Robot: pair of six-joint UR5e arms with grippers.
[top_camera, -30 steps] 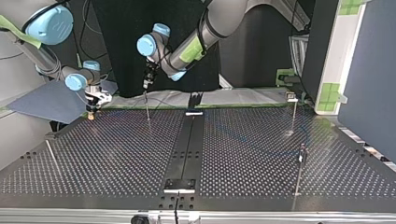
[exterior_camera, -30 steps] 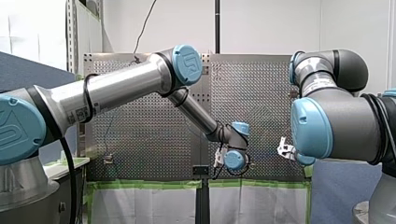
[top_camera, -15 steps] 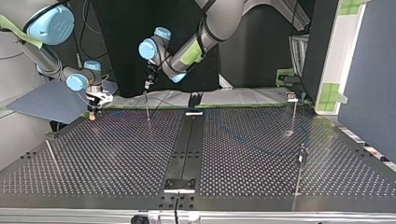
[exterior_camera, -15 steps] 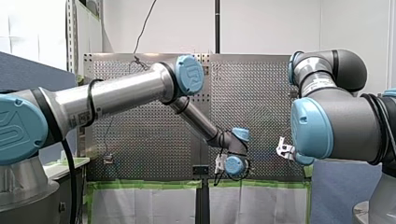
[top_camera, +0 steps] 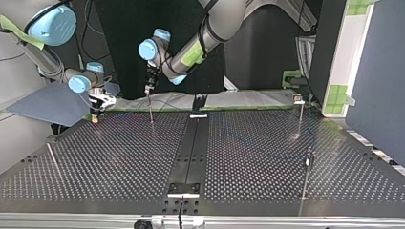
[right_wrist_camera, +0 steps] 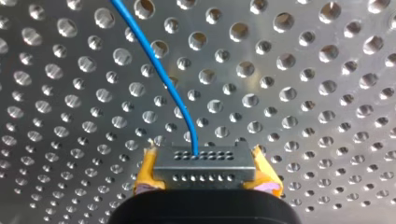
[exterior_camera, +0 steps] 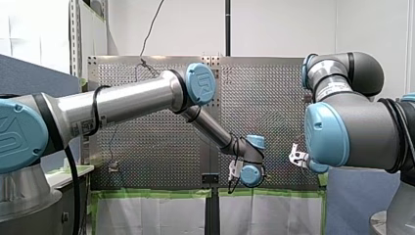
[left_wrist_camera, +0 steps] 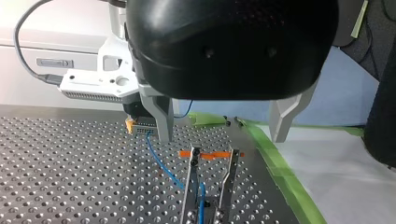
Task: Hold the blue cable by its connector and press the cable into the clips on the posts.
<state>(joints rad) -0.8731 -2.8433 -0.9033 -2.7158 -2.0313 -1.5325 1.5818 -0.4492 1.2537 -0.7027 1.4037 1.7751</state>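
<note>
1. Front view: my left arm [exterior_camera: 127, 100] reaches far across toward my right arm [exterior_camera: 342, 127].
2. Top view: my left hand [top_camera: 149, 88] hangs right over a thin post [top_camera: 151, 112]. My right hand [top_camera: 96, 116] sits low by the far edge of the tabletop [top_camera: 267, 157].
3. Left wrist view: my left hand's fingers [left_wrist_camera: 161, 116] stand wide apart and hold nothing. The blue cable [left_wrist_camera: 163, 164] runs under them from the connector [left_wrist_camera: 140, 125].
4. Right wrist view: my right hand's yellow pads [right_wrist_camera: 145, 175] squeeze the connector. The blue cable curves away over the tabletop.
</note>
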